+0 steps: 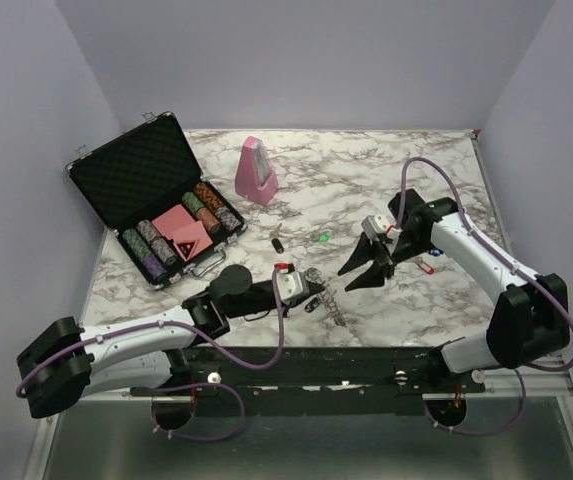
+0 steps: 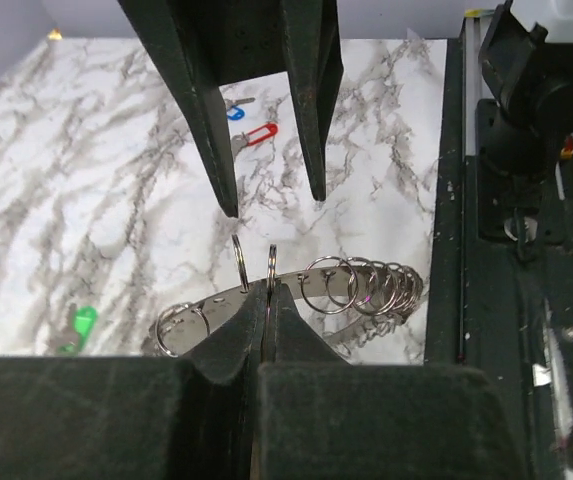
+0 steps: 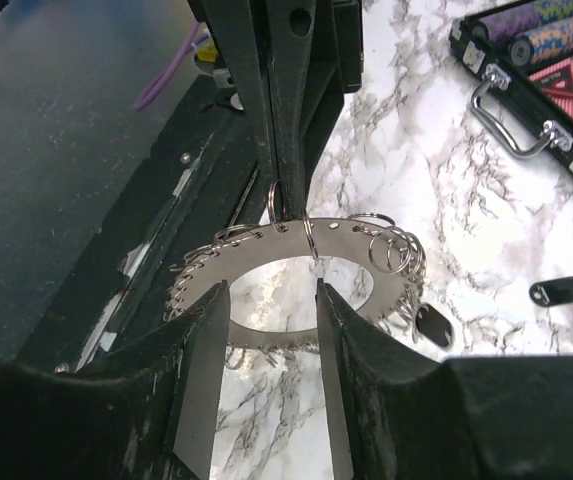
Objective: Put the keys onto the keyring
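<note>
A marble-patterned table (image 1: 416, 170) fills the overhead view, with an open poker-chip case (image 1: 136, 170) at its back left and a pink metronome (image 1: 256, 172) behind the centre. Your two arms reach in from the near edge and meet tip to tip near the front middle. The left gripper (image 2: 266, 292) is clenched on the keyring (image 2: 366, 285), a flat silvery band hung all round with small split rings, pinching it by the rim close to the front rail. The band is held clear of the marble. The right gripper (image 3: 271, 292) is released and empty; its fingers stand apart, pointing at the stretch of band beside the left pinch and apparently just short of it. Since that hand carries nothing, the step looks like taking hold of the band. Move it straight in so it does not knock the band, keep the left clamp firm and level, and take the band beside the left pinch. A red-capped key (image 2: 258, 134) and a blue-capped key (image 2: 234, 113) lie together on the marble beyond the right gripper, well apart from the ring. One black-capped key (image 3: 432, 325) sits right at the ring's edge, perhaps hanging from it, and another black-capped key (image 3: 562, 292) lies near it.
</note>
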{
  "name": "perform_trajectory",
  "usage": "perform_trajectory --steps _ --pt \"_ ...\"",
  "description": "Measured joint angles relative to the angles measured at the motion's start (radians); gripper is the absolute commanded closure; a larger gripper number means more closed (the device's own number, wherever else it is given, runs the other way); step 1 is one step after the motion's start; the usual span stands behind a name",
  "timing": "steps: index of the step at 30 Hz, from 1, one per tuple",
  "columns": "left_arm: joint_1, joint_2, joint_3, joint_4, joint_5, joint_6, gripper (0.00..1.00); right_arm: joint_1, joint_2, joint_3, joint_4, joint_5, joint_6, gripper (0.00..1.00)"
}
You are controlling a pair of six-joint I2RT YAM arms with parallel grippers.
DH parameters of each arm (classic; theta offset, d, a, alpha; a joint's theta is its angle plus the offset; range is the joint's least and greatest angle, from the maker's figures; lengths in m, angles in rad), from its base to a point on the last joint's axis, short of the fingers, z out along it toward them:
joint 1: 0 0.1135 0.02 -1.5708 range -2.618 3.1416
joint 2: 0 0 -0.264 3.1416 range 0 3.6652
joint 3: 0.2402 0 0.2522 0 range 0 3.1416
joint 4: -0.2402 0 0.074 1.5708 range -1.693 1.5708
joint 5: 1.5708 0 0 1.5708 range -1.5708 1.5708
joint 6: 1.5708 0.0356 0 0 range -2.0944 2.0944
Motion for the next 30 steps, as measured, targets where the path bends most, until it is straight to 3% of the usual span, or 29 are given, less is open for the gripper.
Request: perform_trajectory --steps 9,16,30 --pt "0.0 -0.045 0.006 -0.097 0.06 0.216 1.0 0.01 -0.049 0.027 -0.062 -0.051 -0.031 0.5" --pt "0.0 -0.023 0.025 -0.117 0.072 0.219 1.0 0.077 -0.049 0.027 -0.079 -0.05 -0.053 0.73" --pt "0.0 -0.005 0.026 -0.061 0.079 0.15 1.0 0.112 -0.048 0.009 0.039 -0.032 0.077 0.66"
